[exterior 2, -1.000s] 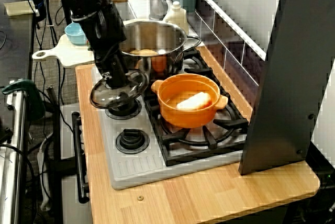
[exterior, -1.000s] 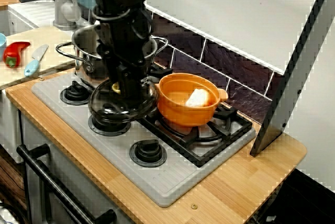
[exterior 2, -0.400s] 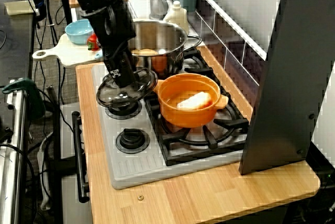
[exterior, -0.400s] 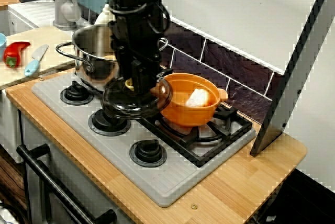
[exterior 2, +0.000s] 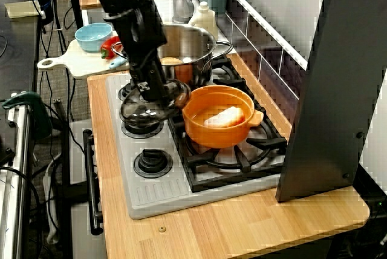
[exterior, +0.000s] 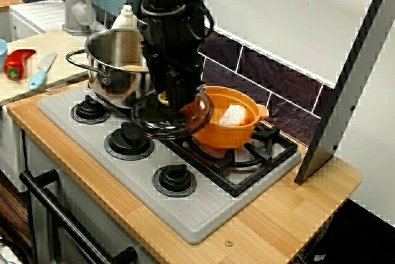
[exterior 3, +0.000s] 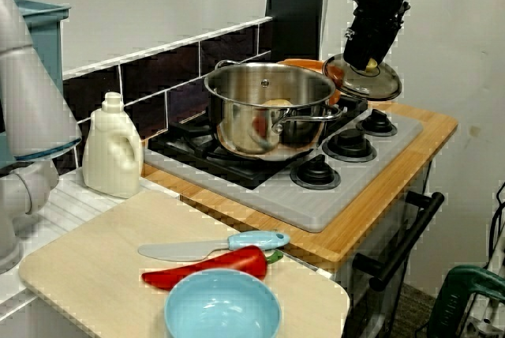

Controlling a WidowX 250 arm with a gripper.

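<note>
Seen from the front corner, left to right. Chopping board [exterior: 58, 45], far left: red pepper [exterior: 18, 61] and blue-handled knife [exterior: 42, 70] lying flat, close beside the stove [exterior: 203, 214]. Steel pot [exterior: 114, 70]: uncovered, on the rear-left burner. Glass lid [exterior: 157, 127]: held in the air above the stove, between the steel pot and the orange pot [exterior: 225, 131], its right edge overlapping that pot's near rim; whether they touch cannot be told. Gripper [exterior: 168, 97]: clenched from above on the lid's yellow knob, probably its only graspable part. A round disc has no long axis; its central axis runs near vertical, knob up, hollow side down, slightly tilted. Orange pot: uncovered on the right grate, with a pale lump [exterior: 233, 115] inside. Table [exterior: 296, 211]: wooden, carrying the stove.
</note>
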